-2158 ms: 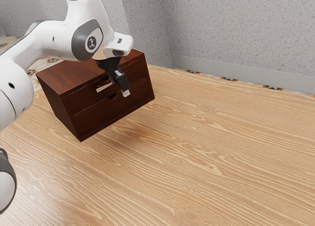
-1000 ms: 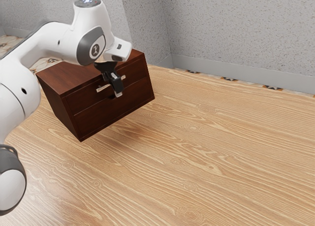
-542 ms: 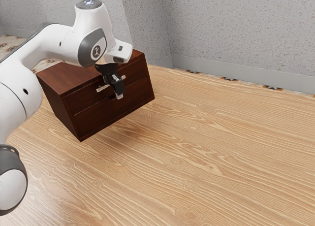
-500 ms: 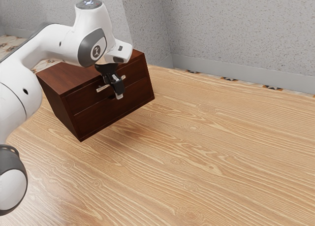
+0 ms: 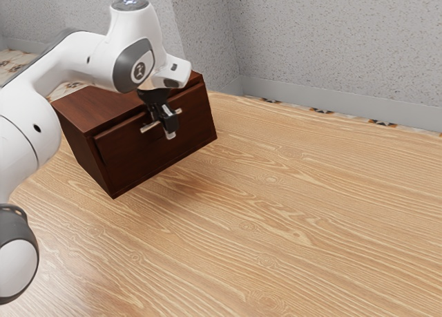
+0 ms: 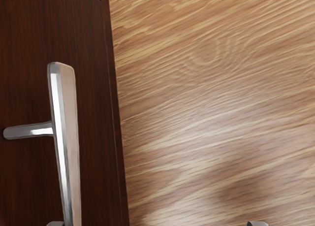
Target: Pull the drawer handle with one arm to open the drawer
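Note:
A dark brown wooden cabinet sits on the floor at the exterior view's upper left. Its top drawer stands out a little from the body. A silver bar handle crosses the drawer front. My black gripper hangs down over that handle, its fingers set apart, straddling the bar, so it is open. In the wrist view the handle runs along the dark drawer front, and one fingertip shows well away from the bar, over the floor.
Light wooden floor spreads out in front of the cabinet and to the exterior view's right. Grey textured walls meet in a corner just behind the cabinet.
The drawer front has slid out from the cabinet toward the exterior view's lower right. My gripper moved the same way with the handle.

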`<state>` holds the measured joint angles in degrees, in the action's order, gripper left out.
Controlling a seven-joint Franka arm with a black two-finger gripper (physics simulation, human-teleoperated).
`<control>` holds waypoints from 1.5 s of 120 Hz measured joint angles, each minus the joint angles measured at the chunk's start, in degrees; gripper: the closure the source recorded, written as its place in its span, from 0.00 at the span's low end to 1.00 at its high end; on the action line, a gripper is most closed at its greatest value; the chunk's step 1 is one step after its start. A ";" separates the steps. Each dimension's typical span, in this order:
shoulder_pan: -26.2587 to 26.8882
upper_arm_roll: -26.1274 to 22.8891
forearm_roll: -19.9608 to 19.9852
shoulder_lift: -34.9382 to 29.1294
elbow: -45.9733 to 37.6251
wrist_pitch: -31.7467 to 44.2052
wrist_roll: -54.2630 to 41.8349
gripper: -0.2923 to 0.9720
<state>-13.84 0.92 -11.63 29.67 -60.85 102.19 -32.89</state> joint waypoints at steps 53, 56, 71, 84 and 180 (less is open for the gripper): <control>1.66 -0.38 0.20 -1.41 -0.83 -1.22 1.20 0.45; 1.78 -0.38 0.21 -1.54 -0.99 -1.26 1.28 0.45; 2.30 -0.31 0.29 -1.83 -1.67 -1.42 1.67 0.43; 2.64 -0.32 0.38 -2.52 -2.67 -1.49 2.03 0.43; 6.02 -0.46 1.35 -6.68 -8.90 -1.57 5.06 0.44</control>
<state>-7.82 0.46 -10.28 22.99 -69.74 100.62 -27.83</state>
